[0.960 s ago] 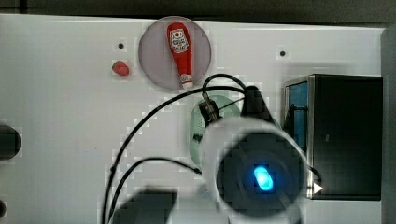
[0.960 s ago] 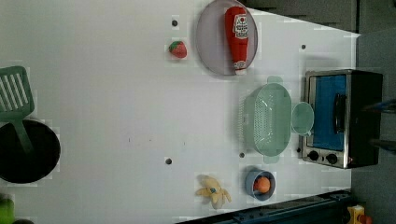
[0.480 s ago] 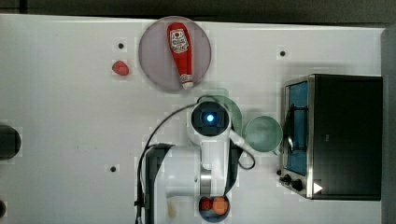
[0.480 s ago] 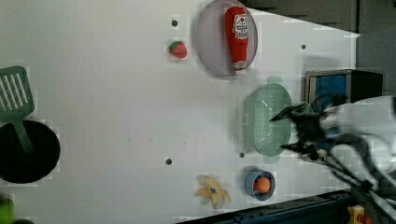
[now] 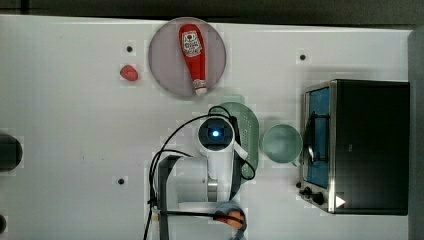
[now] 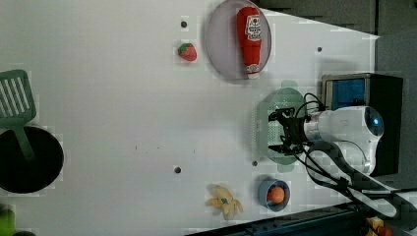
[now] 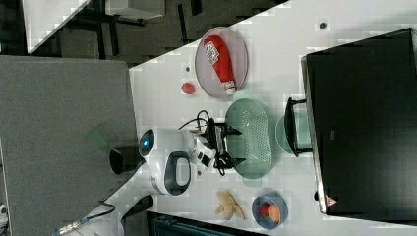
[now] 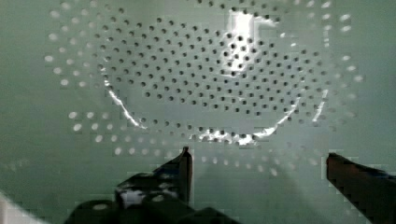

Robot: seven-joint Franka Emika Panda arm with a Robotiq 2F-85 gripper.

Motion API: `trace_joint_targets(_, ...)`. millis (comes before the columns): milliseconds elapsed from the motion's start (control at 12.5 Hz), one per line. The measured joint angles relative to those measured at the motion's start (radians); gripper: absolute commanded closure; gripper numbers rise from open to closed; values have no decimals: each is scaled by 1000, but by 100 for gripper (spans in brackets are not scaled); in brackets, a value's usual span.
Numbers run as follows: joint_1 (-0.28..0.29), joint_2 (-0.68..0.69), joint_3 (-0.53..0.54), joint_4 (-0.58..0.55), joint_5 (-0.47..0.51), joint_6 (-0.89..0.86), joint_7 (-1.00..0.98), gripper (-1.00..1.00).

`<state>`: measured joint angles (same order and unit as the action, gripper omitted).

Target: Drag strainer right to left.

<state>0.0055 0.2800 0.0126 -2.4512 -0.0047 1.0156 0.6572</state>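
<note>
Robot lab — white pegged tabletop point(image 5: 75, 125), toy food, grey partition point(image 7: 64, 128) — mock kitchen.

a white surface point(image 6: 108, 108) carries everything. a red ketchup bottle point(image 5: 192, 56) lies on a round grey plate point(image 5: 165, 60) near the top view's upper edge, cap pointing towards the middle of the surface. a strawberry point(image 6: 187, 51) sits just beside the plate on the left view's left. a round mint-green cup point(image 5: 281, 143) stands next to a black toaster oven point(image 5: 367, 145) with a blue-lit window. in the left view a banana point(image 6: 224, 201) lies near a small blue bowl point(image 6: 265, 186) holding an orange fruit point(image 6: 277, 194). at the left view's left edge a green spatula point(image 6: 15, 101) rests across a black pan point(image 6: 42, 164).
</note>
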Motion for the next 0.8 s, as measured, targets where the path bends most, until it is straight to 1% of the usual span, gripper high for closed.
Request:
trace_joint_targets(160, 3, 17, 14, 14, 1, 18, 23, -100)
trace_joint_targets(320, 18, 36, 8, 33, -7, 35, 24, -100)
trace_joint_targets(480, 27, 34, 3, 12, -25, 74, 63, -100)
trace_joint_targets(640, 46, 48, 6, 12, -14, 77, 98, -100)
trace_joint_targets(800, 80, 63, -13, -2, -5, 85, 126, -100)
